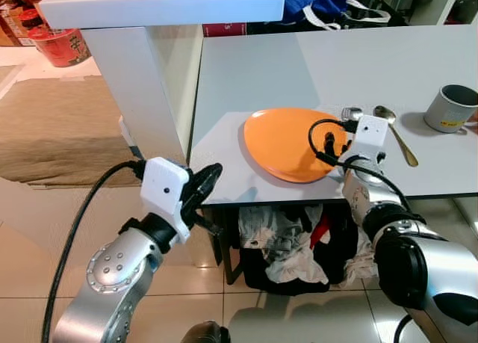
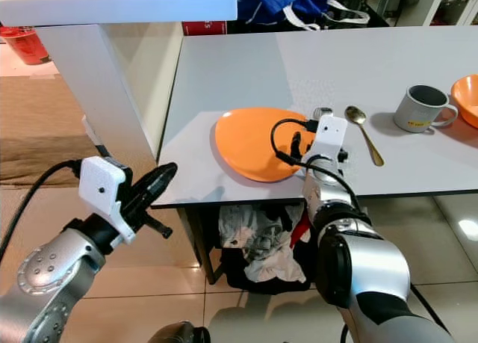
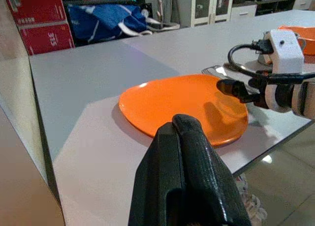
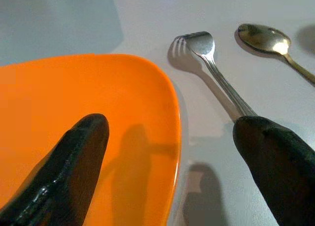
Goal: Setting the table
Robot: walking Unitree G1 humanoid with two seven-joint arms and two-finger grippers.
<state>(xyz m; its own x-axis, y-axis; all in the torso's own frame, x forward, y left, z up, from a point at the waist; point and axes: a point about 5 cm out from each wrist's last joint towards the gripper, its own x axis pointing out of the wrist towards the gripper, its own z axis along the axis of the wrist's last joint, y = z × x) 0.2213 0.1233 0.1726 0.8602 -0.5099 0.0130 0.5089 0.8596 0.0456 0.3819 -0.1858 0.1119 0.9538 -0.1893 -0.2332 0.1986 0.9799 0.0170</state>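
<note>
An orange plate (image 1: pixel 287 141) lies near the front edge of the grey table (image 1: pixel 314 66). My right gripper (image 4: pixel 170 125) is open and hovers low over the plate's right rim, one finger (image 4: pixel 74 152) above the plate and the other above the handle of a fork (image 4: pixel 211 63). That fork rests on the table just right of the plate. A gold spoon (image 1: pixel 396 134) lies further right, beyond it a grey mug (image 1: pixel 450 107). My left gripper (image 1: pixel 213 175) is shut with nothing in it, held off the table's front left corner and pointing toward the plate (image 3: pixel 182 103).
An orange bowl (image 2: pixel 467 96) sits at the table's far right. A white counter and column (image 1: pixel 149 81) stand close on the left. A basket of crumpled clothes (image 1: pixel 291 246) sits under the table. A blue bag (image 1: pixel 314 3) lies at the back edge.
</note>
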